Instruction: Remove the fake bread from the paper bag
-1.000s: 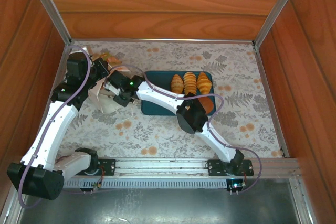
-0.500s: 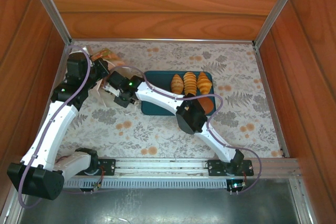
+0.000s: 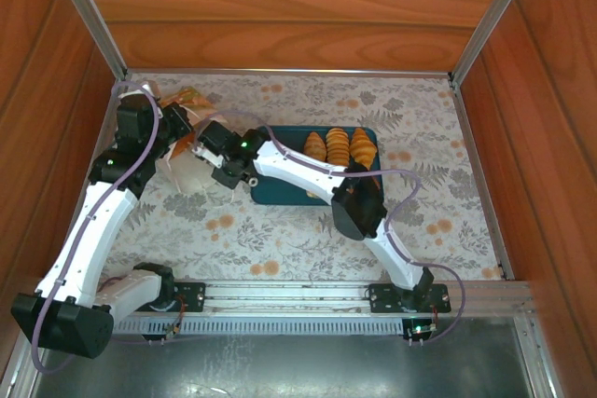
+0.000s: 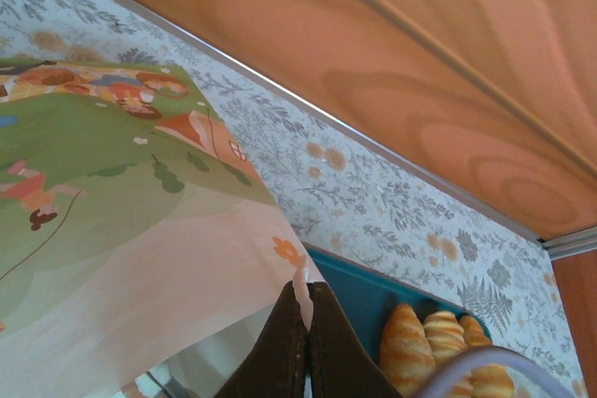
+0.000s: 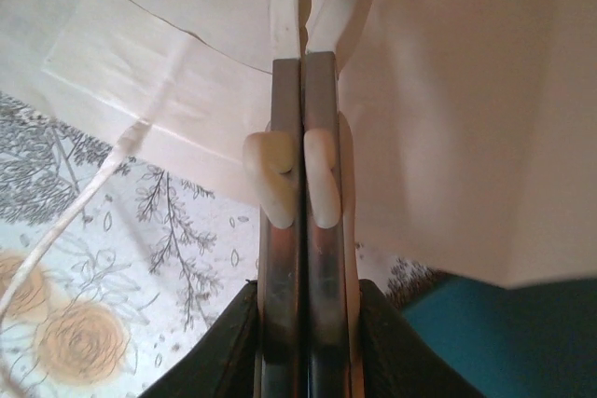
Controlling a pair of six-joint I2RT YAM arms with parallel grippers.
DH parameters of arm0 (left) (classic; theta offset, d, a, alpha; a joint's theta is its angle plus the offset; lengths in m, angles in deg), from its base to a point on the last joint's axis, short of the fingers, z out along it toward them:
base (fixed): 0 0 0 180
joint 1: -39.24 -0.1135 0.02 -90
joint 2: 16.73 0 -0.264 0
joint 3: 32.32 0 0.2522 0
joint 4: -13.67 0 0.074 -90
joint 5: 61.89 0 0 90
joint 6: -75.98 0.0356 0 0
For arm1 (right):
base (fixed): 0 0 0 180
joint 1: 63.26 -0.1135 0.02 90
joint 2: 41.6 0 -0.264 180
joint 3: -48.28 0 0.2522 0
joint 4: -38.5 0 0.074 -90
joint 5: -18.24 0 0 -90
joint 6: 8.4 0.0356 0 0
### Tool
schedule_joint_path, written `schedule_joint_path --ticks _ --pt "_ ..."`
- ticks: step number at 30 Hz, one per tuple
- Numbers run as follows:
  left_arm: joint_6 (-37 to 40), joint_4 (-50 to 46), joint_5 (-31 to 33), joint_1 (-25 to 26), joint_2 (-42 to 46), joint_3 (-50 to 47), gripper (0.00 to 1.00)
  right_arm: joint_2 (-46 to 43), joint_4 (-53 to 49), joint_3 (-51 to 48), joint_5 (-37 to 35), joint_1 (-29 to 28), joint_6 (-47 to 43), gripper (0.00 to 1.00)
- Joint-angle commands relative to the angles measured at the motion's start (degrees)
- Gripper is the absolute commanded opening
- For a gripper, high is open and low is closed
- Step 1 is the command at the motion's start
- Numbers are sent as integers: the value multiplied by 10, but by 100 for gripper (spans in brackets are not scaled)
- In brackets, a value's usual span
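While both arms reach toward the far left corner of the table (image 3: 448, 202), the paper bag (image 3: 187, 172) sits between them there, tilted, with its green printed panel turned toward the far edge and its pale side toward the near edge. The left gripper (image 3: 179, 126) is closed on the bag's rim; from the left wrist, its dark fingers (image 4: 326, 347) press together with a thin paper edge pinched between them, and the bag (image 4: 140, 221) spreads out to the left, green picture above and plain white below. The right gripper (image 3: 199, 140) meets the bag from the right side. From the right wrist, that gripper (image 5: 302, 76) is clamped on a fold of the white paper, the two cream pads (image 5: 322, 179) touching. A white cord handle (image 5: 89, 195) trails over the flowered tablecloth just beside it.

Just right of the bag, a teal tray (image 3: 280, 188) lies near the middle of the table, closer to the far edge than to the near one. Three pieces of the fake bread (image 3: 338, 147), ridged golden croissants, lie side by side along the tray's far edge. The left wrist camera catches them (image 4: 407, 347) on the tray (image 4: 359, 291). Whether any bread lies inside the bag cannot be told
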State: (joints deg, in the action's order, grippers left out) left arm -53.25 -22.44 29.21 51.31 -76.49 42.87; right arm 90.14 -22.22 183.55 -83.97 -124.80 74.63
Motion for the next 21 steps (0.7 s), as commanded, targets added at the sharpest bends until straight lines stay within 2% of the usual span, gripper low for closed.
schedule_joint_path --ticks 1,6,9,13,17,21 --pt "7 -7 6 3 4 4 0 -33 -4 -19 -9 -4 26 15" --pt "2 -7 -13 3 -6 13 0 -22 7 -1 29 -2 50 28" --pt "-6 -6 -22 3 -4 19 0 12 -24 57 45 5 84 31" --pt "-17 -6 -24 5 4 19 0 50 -69 129 119 17 170 35" --pt "-31 -6 -28 7 4 20 0 34 -14 99 176 20 288 38" --pt "-47 -2 -26 10 2 19 0 -7 115 2 238 26 430 39"
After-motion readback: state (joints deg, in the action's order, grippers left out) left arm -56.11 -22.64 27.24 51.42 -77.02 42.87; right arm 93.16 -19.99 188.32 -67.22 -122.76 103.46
